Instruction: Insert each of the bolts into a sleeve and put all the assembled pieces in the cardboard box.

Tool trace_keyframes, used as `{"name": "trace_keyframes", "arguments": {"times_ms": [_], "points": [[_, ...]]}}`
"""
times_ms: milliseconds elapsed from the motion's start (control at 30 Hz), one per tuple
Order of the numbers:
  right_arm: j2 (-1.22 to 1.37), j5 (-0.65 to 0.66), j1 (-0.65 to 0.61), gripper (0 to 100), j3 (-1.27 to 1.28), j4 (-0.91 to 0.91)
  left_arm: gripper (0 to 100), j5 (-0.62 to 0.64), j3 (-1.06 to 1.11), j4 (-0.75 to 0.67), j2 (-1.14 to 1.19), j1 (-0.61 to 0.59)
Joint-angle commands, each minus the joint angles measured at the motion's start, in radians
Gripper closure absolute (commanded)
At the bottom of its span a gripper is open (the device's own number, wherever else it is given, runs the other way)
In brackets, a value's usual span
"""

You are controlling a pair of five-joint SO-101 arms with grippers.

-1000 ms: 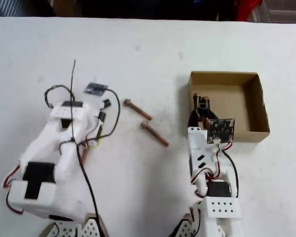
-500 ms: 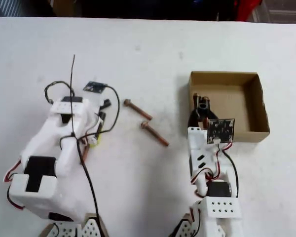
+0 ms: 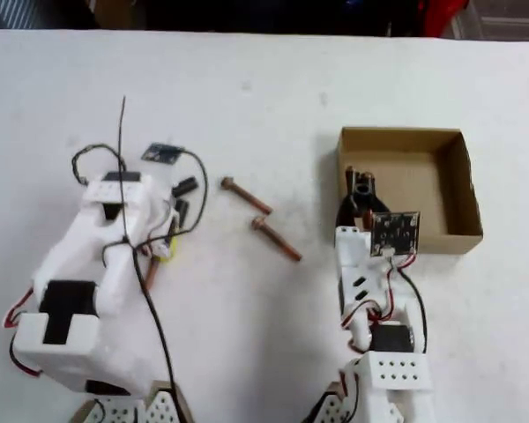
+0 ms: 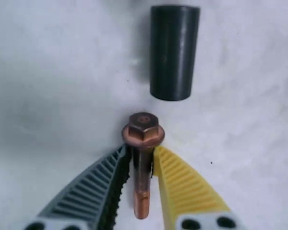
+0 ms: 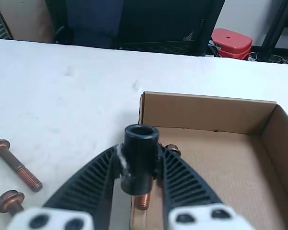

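My left gripper (image 4: 140, 151) is shut on a copper bolt (image 4: 143, 130), its hex head pointing at a black sleeve (image 4: 174, 52) that lies on the table just ahead. From above, that gripper (image 3: 178, 211) sits next to the sleeve (image 3: 184, 186). My right gripper (image 5: 139, 153) is shut on a second black sleeve (image 5: 140, 139), held upright at the near left corner of the cardboard box (image 5: 206, 108). A copper bolt (image 5: 171, 150) shows right behind this sleeve; whether it sits inside I cannot tell. Two loose bolts (image 3: 245, 196) (image 3: 276, 238) lie between the arms.
The cardboard box (image 3: 397, 134) stands open at the right, with the right gripper (image 3: 360, 196) over its left wall. A black cable (image 3: 123, 167) and a small circuit board (image 3: 161, 153) hang around the left arm. White table stretches beyond the arms.
The left arm has shifted a little left and away, and the black sleeve beside it has stayed in place. The right arm has kept still.
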Motion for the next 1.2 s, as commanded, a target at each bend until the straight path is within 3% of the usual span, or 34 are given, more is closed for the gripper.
{"name": "trace_keyframes", "arguments": {"times_ms": [0, 867, 1067, 1167], "points": [[-0.018, -0.002, 0.005, 98.1, 0.008, -0.001, 88, -0.006, -0.052, -0.086, -0.010, -0.021], [-0.018, -0.002, 0.005, 98.1, 0.008, 0.004, 88, -0.003, -0.072, -0.175, -0.004, -0.013], [-0.018, -0.002, 0.005, 98.1, 0.008, 0.004, 98, -0.003, -0.075, -0.178, -0.004, -0.008], [-0.018, -0.002, 0.005, 98.1, 0.008, 0.004, 97, -0.005, -0.069, -0.176, -0.010, 0.016]]}}
